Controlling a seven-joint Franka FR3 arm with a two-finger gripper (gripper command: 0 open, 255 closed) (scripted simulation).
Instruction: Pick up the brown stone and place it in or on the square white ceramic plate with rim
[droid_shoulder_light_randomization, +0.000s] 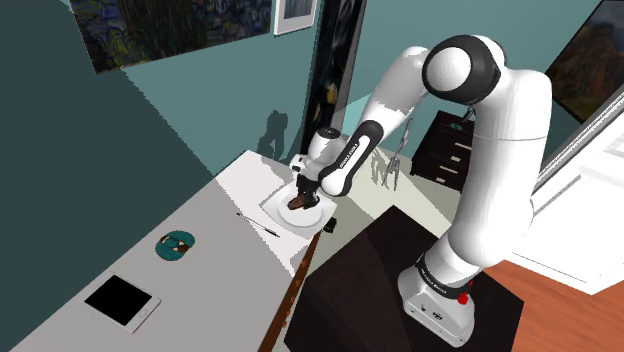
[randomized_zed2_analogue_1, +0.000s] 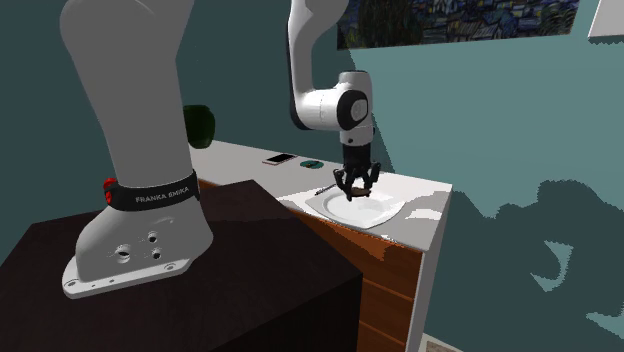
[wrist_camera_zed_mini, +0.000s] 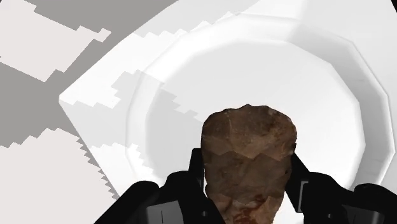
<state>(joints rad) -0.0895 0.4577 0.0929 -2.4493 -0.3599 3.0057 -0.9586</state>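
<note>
Hand (droid_shoulder_light_randomization: 299, 193) is seen in the shoulder view low over the plate (droid_shoulder_light_randomization: 278, 212), closed on the stone (droid_shoulder_light_randomization: 297, 204). A pen (droid_shoulder_light_randomization: 257, 222) lies just beside the plate, while a teal disc (droid_shoulder_light_randomization: 176, 244) and a tablet (droid_shoulder_light_randomization: 122, 300) lie well apart along the surface (droid_shoulder_light_randomization: 200, 215). In the second exterior view, the plate is set near the surface's corner, with open room around it. In the wrist view, the stone is clasped between both fingers (wrist_camera_zed_mini: 191, 184), over the plate's middle.

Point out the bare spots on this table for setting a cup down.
Bare tabletop lies between the green disc and the thin dark pen, and again beyond the plate toward the teal wall. It is crowded at the plate: the gripper holds the brown stone there.
</note>
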